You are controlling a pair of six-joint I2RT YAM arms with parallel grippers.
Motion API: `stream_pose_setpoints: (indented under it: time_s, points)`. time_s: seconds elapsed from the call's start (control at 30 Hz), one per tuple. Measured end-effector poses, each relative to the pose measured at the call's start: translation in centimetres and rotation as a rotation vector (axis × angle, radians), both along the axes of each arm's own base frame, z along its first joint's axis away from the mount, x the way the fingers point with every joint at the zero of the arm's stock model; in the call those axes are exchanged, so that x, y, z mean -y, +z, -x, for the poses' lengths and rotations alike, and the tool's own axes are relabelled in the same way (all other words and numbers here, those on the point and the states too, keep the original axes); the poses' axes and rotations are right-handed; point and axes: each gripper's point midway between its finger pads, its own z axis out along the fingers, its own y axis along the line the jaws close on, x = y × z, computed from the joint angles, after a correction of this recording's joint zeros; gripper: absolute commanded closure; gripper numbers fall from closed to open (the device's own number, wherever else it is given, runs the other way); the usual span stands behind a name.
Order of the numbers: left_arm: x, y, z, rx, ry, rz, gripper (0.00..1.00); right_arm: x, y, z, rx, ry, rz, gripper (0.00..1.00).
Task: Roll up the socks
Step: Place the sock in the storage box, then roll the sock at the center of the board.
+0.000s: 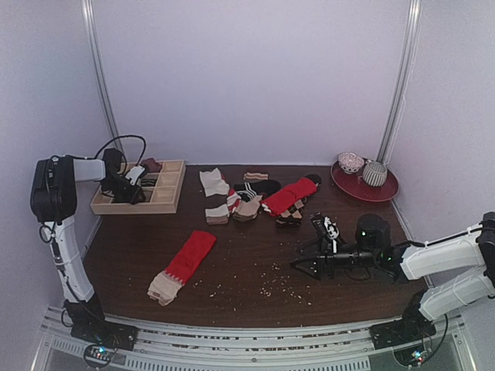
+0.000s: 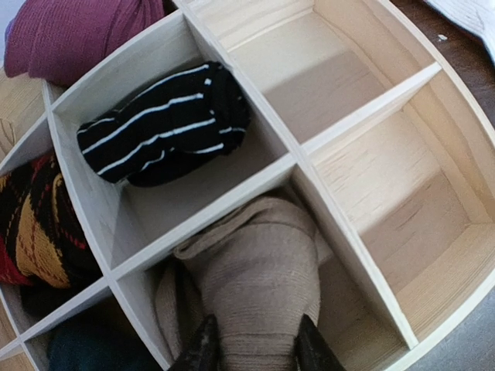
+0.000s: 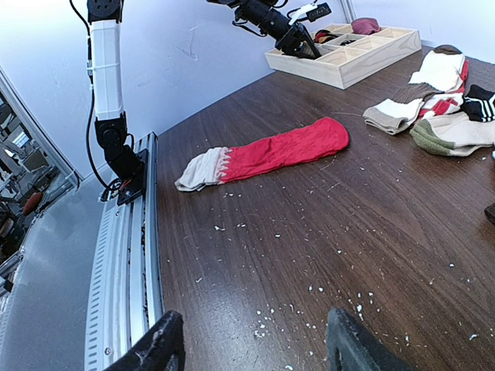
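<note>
Top view: my left fingers (image 1: 124, 189) are down in the wooden tray (image 1: 176, 192) at ten o'clock on the table (image 1: 247, 267). My right fingers (image 1: 305, 264) lie low over the table at four o'clock, pointing toward nine. The red sock (image 1: 186, 263) lies flat and unrolled at seven o'clock with its cream end nearest me, well apart from both arms. A heap of loose socks (image 1: 247, 199) sits at twelve o'clock and is still to be rolled. Left wrist view: the tan sock (image 2: 259, 270) is bundled into a roll and sits in a tray compartment at six o'clock, with my two fingers flanking it and touching its sides. I cannot tell from here whether they pinch it or merely stand against it. A striped roll (image 2: 166, 124) occupies the neighbouring compartment at ten o'clock. Right wrist view: the fingers are apart with nothing between them and bare table beneath. The red sock runs across at twelve o'clock, some way ahead, and the tray shows beyond it at one o'clock. Finding: the step in hand is stowing the tan roll, and the red sock is not yet rolled. In my judgement the left fingers should next spread fully and lift straight up, so the roll is not dragged out against the divider. Both arms should then go to the red sock, one pinning an end while the other rolls.
</note>
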Motion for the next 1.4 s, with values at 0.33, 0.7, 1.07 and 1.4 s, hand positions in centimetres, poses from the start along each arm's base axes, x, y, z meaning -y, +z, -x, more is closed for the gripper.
stream_pose_setpoints:
  time_s: [0.33,0.7,1.07,1.4]
  points:
    - [0.2,0.4,-0.1,0.003,0.001,0.014,0.50,0.0,0.0,0.0,0.000,0.000,0.000,0.37]
    - [0.3,1.4,0.0,-0.006,-0.005,0.014,0.37,0.0,0.0,0.0,0.000,0.000,0.000,0.37]
    - [0.1,4.2,0.2,0.027,0.000,0.000,0.41,0.0,0.0,0.2,-0.002,0.009,-0.002,0.37]
    - [-0.1,6.4,-0.1,0.072,-0.001,-0.018,0.81,-0.1,0.0,0.2,-0.003,0.011,-0.003,0.37]
